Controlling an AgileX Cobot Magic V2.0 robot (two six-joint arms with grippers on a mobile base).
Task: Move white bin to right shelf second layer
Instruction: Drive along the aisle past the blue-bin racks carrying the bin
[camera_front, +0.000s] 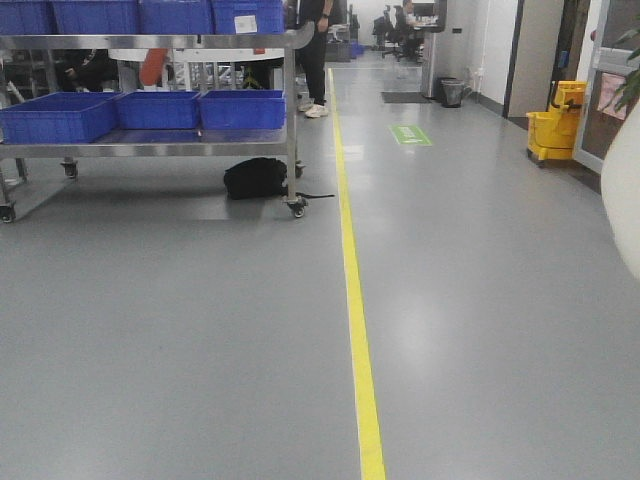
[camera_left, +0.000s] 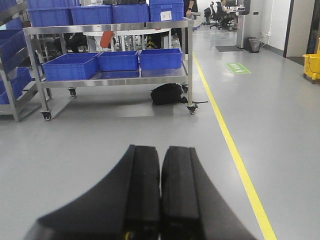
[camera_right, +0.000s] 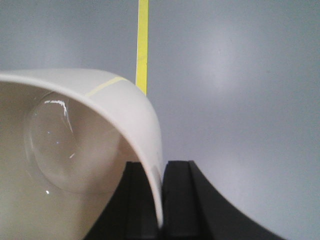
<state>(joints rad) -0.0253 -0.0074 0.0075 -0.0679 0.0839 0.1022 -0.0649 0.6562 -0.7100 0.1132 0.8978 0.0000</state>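
Rack (camera_left: 10, 75): far left edge of the left wrist view, steel, holding blue crates.
Cart (camera_front: 150, 148): wheeled steel cart on the left of the front view, standing on the grey floor.
Blue crates (camera_front: 60, 115): three side by side on the cart's middle deck, with more on its top deck.
Black bag (camera_front: 255, 178): on the floor under the cart's right end, just beside the caster.
Person (camera_front: 315, 50): standing behind the cart's right corner, dark clothes, head out of view.
Yellow line (camera_front: 355, 300): painted on the floor, running from the near edge away down the aisle, right of the cart.
Green marking (camera_front: 410, 134): flat on the floor, right of the line, farther off.
Waste basket (camera_front: 452, 92): dark, against the far wall.
Mop bucket (camera_front: 553, 125): yellow, near the right wall.
Left gripper (camera_left: 161, 160): fingers pressed together with nothing between them, pointing over bare floor toward the cart.
Right gripper (camera_right: 162, 172): fingers pinching the wall of the white bin, one inside and one outside.
White bin (camera_right: 125, 105): held off the floor and tilted, glossy inside facing the wrist camera; the front view shows it as a pale curve at the far right edge (camera_front: 625, 190).
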